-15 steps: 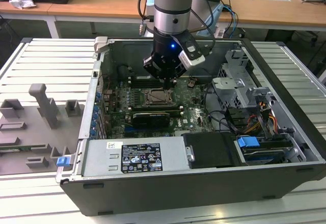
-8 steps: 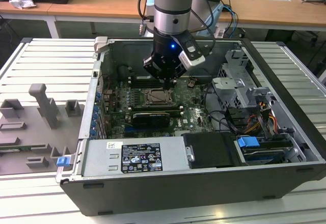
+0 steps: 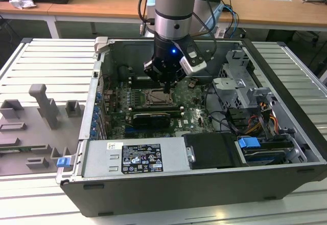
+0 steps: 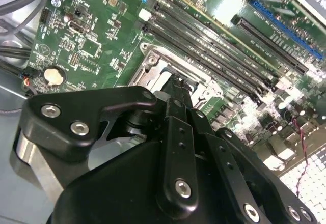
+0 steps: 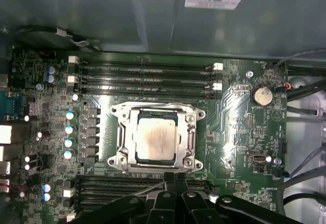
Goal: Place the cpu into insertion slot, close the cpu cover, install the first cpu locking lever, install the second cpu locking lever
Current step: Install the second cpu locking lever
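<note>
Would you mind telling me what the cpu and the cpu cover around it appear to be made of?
The cpu looks like it has a metal top with a matte, pale silvery-beige finish: it reflects softly, with faint darker smudges. The cpu cover seems to be thin bare metal, bright silver; its edges catch sharp glints. The gripper, just beside the socket, looks like black-coated metal, though plastic is possible.

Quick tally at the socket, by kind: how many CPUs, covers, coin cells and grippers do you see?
cpu: 1
cover: 1
coin cell: 1
gripper: 1
Total: 4
</note>
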`<state>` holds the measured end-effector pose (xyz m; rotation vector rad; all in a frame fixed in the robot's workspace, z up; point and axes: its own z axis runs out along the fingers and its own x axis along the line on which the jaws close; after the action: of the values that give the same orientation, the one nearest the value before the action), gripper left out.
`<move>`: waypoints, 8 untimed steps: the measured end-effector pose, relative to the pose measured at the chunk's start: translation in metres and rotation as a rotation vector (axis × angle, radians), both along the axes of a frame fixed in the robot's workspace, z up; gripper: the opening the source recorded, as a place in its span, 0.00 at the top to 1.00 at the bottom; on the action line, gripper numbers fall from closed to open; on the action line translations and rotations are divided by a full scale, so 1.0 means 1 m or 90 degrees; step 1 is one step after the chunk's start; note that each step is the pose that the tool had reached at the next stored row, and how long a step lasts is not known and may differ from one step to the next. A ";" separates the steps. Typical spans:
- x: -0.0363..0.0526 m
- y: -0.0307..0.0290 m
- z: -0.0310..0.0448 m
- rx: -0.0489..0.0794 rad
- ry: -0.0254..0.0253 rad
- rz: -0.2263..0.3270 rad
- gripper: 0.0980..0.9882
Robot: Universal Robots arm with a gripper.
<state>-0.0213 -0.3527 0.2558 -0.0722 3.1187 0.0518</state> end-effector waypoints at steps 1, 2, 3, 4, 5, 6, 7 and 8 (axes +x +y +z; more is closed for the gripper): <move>0.0001 -0.0022 -0.0036 0.001 -0.0001 0.004 0.99; -0.0010 -0.0033 -0.0065 0.002 -0.0001 0.012 0.99; -0.0036 -0.0034 -0.0085 0.002 0.0000 0.017 0.99; -0.0064 -0.0040 -0.0093 0.002 0.0000 0.020 0.99; -0.0106 -0.0050 -0.0104 0.002 0.0000 0.023 0.99; -0.0124 -0.0084 -0.0113 0.002 0.0000 0.025 0.99; -0.0150 -0.0126 -0.0118 0.003 -0.0001 0.025 0.99; -0.0177 -0.0165 -0.0121 0.006 0.0000 0.025 0.99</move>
<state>-0.0390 -0.3692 0.2436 -0.1344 3.1168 0.0667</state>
